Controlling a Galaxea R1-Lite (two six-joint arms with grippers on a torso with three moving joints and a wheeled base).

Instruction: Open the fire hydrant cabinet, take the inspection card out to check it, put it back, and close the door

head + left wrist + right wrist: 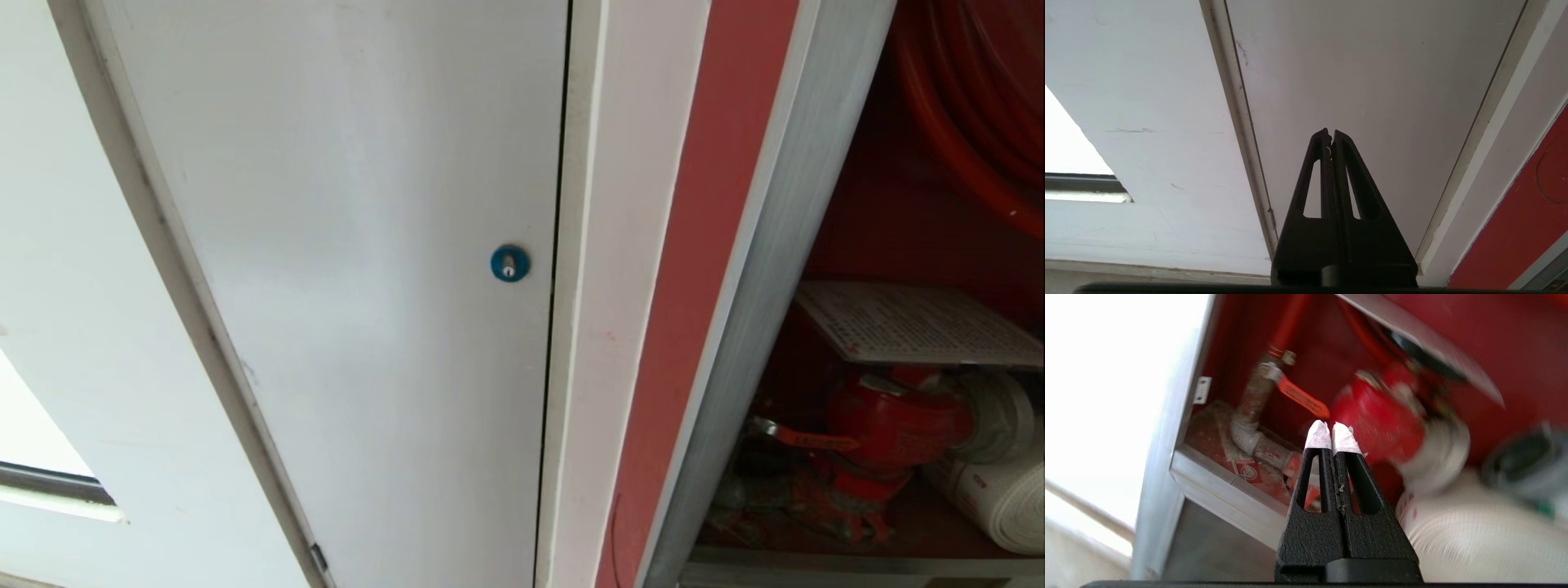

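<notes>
Right now the fire hydrant cabinet [759,343] stands open, and its red inside shows. Just to the left of the cabinet, past a red strip and a white frame, is a plain white door [351,286] with a small round blue lock [509,263]. Inside the cabinet, the inspection card [914,322] lies flat on top of the red hydrant valve [886,425]. A white rolled hose [1004,498] sits to the right of the valve, touching it. The cabinet's own glass door is not in view. The right gripper [1332,430] points into the cabinet, near the valve, with its two white-tipped fingers pressed together and nothing between them. The left gripper [1330,136] faces the white door, away from the cabinet, and its dark fingers are pressed together too, holding nothing.
</notes>
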